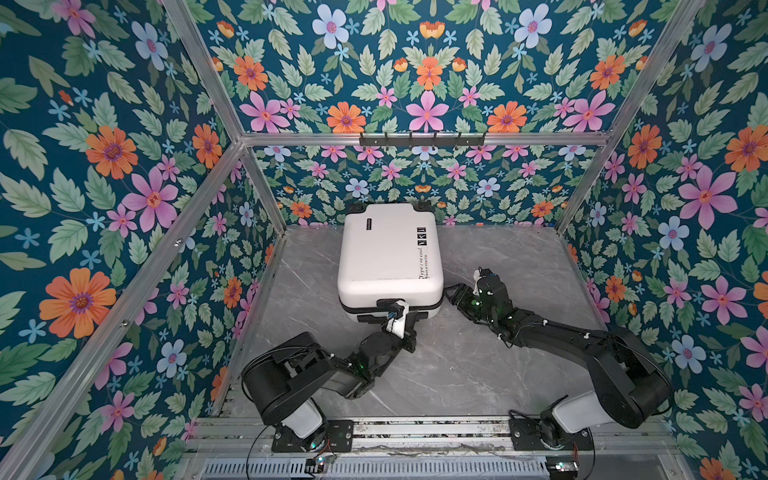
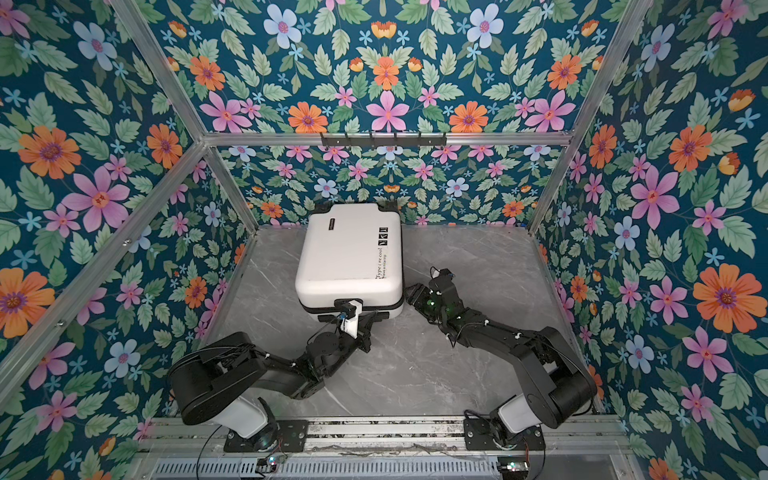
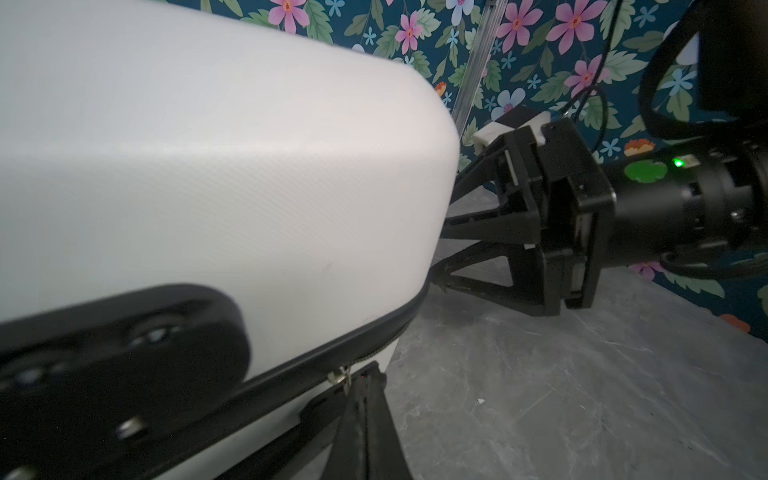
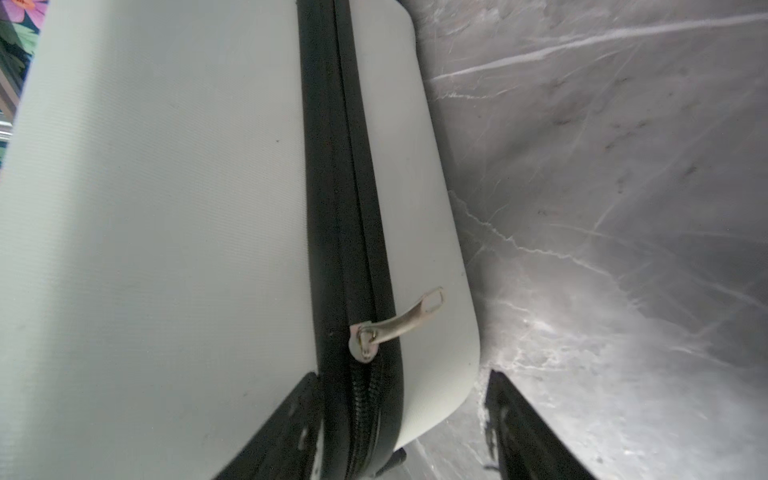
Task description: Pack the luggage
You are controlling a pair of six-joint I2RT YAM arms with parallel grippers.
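The luggage, a white hard-shell suitcase, lies closed at the middle back of the table. My left gripper is shut low at the case's front side, beside the black handle plate. Its fingertips rest right against a small metal zipper pull; whether they pinch it is hidden. My right gripper stands open around the front right corner. One finger lies on the shell, the other is off it. A second zipper pull sits just ahead on the black seam.
The grey marble table lies bare in front and to the right of the case. Floral walls with aluminium posts enclose three sides. A black hook rail hangs on the back wall. Both arm bases sit on the front rail.
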